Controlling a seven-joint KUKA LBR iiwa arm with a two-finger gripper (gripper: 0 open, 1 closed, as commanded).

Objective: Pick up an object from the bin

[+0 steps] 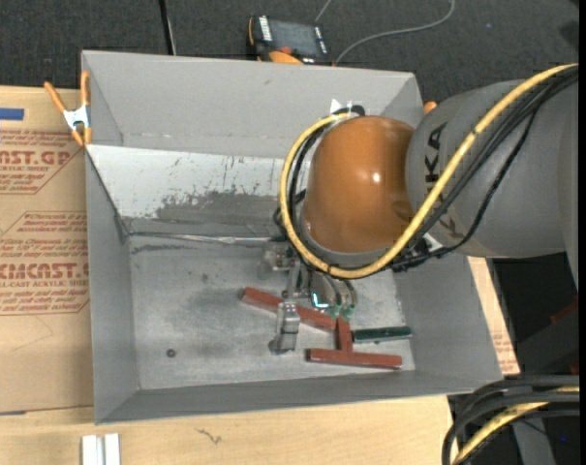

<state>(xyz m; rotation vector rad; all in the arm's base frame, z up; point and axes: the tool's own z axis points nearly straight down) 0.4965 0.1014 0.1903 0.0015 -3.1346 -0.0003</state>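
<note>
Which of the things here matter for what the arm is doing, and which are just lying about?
Part of the job: gripper, low in the grey bin; the red-brown strip nearest it, probably.

Just lying about: long red-brown strip by the near wall; dark green stick; black-and-orange device beyond the bin.

Robot's orange cover point(355, 187) is blocking most of the gripper point(287, 335) & the back-right of the bin point(176, 105) floor. Its arm point(510, 182) is running off the right edge. One red-brown stick point(262, 299) is lying w/ its middle hidden under the gripper. A dark green strip point(382, 334) is lying nearby, front-right; kind unclear. A tiny dark speck point(171, 354), front-left on the floor, is reading too small to ID.
</note>
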